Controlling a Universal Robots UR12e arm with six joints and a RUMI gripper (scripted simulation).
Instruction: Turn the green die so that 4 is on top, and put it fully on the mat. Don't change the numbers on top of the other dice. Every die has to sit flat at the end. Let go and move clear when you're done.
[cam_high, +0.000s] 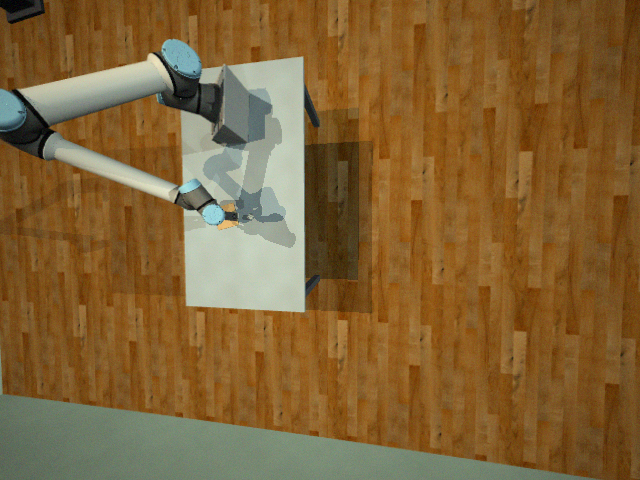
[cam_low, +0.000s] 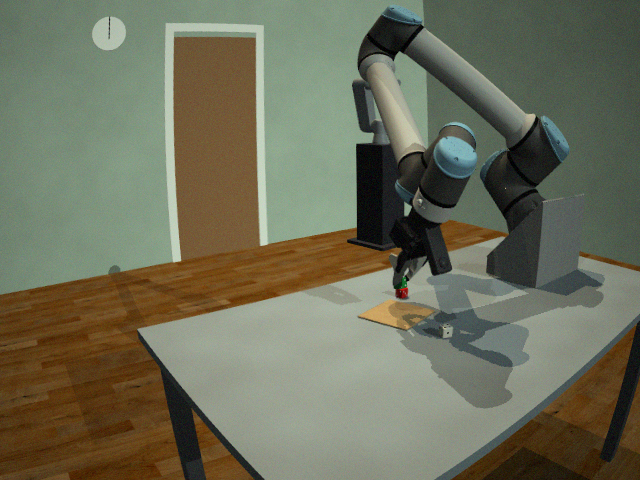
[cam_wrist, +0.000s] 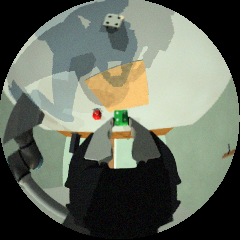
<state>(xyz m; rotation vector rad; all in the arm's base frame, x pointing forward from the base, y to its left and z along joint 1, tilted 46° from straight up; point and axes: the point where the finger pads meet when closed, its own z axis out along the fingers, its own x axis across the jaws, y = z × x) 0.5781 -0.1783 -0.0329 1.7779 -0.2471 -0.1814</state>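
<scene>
My gripper is shut on the green die and holds it above the table, by the far edge of the tan mat. A red die sits on the table just beyond the mat's far edge. A white die sits on the table just off the mat's near right corner. The green die's top number is too small to read.
The arm's grey base block stands at the table's far right end. The grey table has open surface toward the front. A dark pedestal stands on the floor behind.
</scene>
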